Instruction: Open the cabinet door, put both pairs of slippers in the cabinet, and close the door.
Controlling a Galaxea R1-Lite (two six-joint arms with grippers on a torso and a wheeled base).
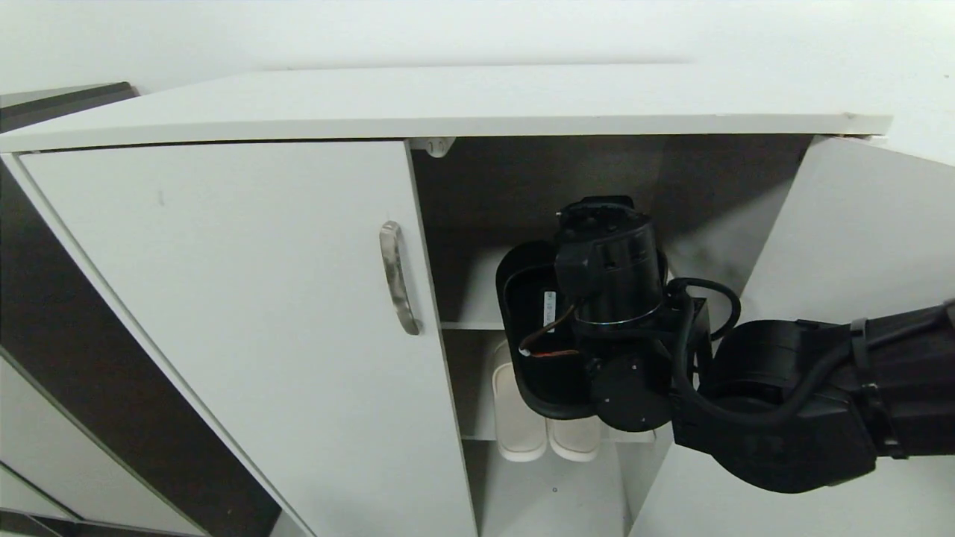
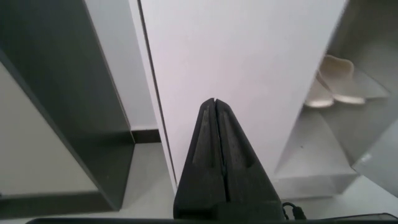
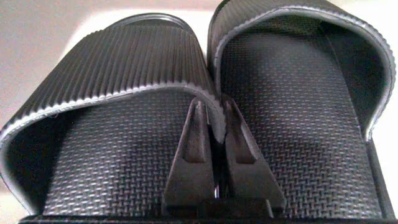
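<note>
The white cabinet (image 1: 448, 104) has its right door (image 1: 858, 246) swung open and its left door (image 1: 246, 321) shut. A pair of white slippers (image 1: 545, 425) lies on a lower shelf, also seen as white slippers (image 2: 333, 87) from the left wrist. My right gripper (image 3: 211, 134) is shut on the inner edges of a pair of black slippers (image 3: 124, 155), pinching the two together. In the head view the black slippers (image 1: 533, 328) hang in the open compartment at the level of the upper shelf (image 1: 471, 325). My left gripper (image 2: 214, 109) is shut on nothing, in front of the left door (image 2: 249, 68).
A metal handle (image 1: 398, 277) is on the shut left door. A dark panel (image 1: 112, 403) stands to the left of the cabinet. The bottom shelf (image 1: 552, 492) under the white slippers is bare.
</note>
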